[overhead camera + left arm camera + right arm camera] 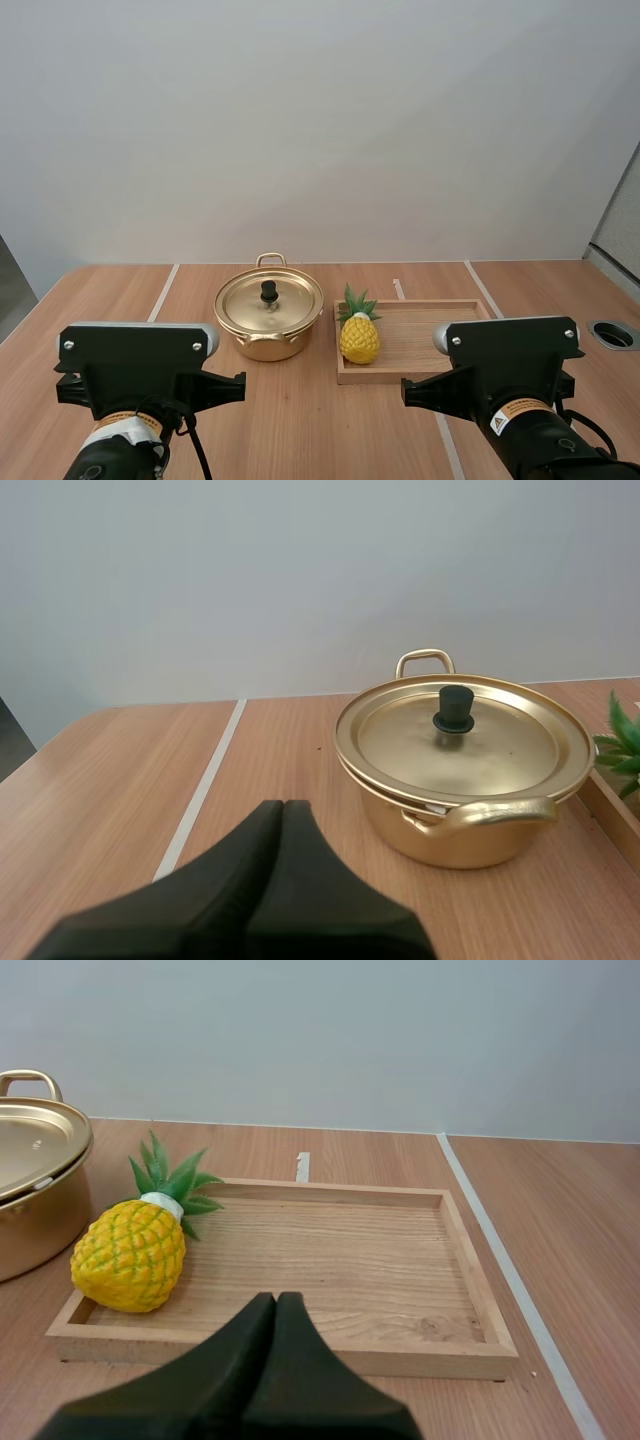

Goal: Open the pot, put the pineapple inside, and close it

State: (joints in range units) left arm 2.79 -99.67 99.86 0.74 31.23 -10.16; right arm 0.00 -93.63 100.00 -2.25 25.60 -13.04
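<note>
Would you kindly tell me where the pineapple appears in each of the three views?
High view: pineapple at the left end of the wooden tray, right of the pot.
Left wrist view: its green leaves beside the pot.
Right wrist view: in the tray, at the end nearest the pot.
Shared landmark: the pot.

Gold pot [268,318], black-knobbed lid [269,299]; yellow pineapple [359,338].
</note>
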